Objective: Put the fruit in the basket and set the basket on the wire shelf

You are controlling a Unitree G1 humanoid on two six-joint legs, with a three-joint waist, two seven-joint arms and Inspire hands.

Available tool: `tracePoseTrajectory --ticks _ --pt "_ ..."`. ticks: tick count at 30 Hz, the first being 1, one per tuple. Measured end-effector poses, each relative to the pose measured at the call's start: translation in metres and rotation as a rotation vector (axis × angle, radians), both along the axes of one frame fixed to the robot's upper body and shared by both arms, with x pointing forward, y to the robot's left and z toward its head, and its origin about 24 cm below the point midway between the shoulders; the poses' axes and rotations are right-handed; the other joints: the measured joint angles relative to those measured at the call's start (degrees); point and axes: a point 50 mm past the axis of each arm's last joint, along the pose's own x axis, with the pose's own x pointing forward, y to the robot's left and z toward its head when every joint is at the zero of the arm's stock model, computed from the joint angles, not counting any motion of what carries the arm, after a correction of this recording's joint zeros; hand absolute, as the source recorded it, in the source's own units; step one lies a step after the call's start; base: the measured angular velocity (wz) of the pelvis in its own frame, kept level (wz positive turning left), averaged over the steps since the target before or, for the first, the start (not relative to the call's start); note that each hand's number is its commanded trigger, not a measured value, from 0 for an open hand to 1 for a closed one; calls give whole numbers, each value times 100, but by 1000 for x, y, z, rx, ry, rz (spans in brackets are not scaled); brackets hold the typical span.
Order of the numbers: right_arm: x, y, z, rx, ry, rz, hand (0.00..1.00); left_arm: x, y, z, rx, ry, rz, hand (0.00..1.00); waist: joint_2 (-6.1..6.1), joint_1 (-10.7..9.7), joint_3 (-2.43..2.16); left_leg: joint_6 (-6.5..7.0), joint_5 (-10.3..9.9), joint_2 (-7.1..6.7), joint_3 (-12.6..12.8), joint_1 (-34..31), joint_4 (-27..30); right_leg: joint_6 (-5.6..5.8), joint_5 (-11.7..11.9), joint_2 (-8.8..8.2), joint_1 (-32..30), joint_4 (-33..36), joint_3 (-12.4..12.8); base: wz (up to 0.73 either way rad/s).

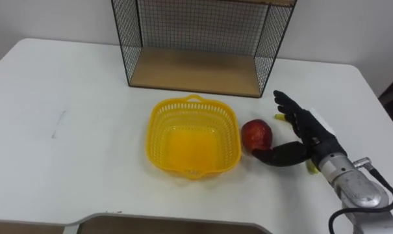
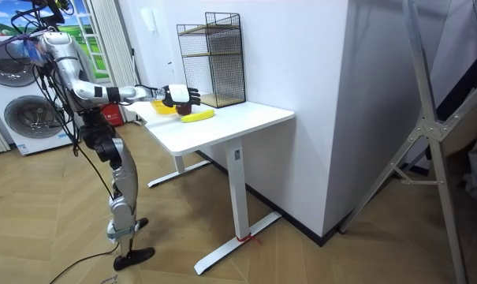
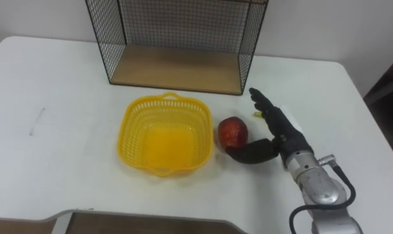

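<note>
Basket (image 1: pixel 193 136) mid-table (image 1: pixel 66 97), wire shelf (image 1: pixel 196 45) behind it, apple (image 1: pixel 256 134) just right of it, right hand (image 1: pixel 312 135) right of the apple

A home-like laundry room set up for testing: washing machines (image 2: pixel 31 118) on the room view's left, wood-plank floor (image 2: pixel 317 256), a white bench (image 2: pixel 238 122), a metal stand (image 2: pixel 427 134).

The robot stands on the wooden floor (image 2: pixel 317 256) at the room view's left, at the end of a white worktop (image 2: pixel 242 120), upright, with its right arm stretched out over the worktop. Its right hand (image 2: pixel 180 96) hangs above the surface, just beside a banana (image 2: pixel 197 116) lying there. A yellow basket (image 2: pixel 161 107) shows partly behind the arm. A black wire shelf (image 2: pixel 222 63) stands at the worktop's far end against the wall. Washing machines (image 2: pixel 29 118) stand behind the robot.
</note>
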Motion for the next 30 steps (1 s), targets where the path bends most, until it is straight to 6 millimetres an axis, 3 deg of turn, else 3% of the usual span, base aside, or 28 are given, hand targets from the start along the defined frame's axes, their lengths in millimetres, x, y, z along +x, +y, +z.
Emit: tracePoseTrajectory --ticks 9,22,30 --pt "5 -1 -3 -74 31 8 0 2 -2 0 -2 0 -19 0 -56 -15 38 0 0 -1 -23 -11 6 -1 1 -1 4 -3 -20 0" --pt "8 -9 -19 -70 126 -15 0 3 -2 0 -2 -1 -20 0 -96 -7 14 0 2 -12 -115 -34 38 -1 1 0 36 -1 -67 2" --pt "23 -7 -13 -99 124 20 0 3 -1 0 -1 1 -26 0 -101 13 17 0 2 -13 -119 -50 68 -1 1 0 49 -1 -76 0"
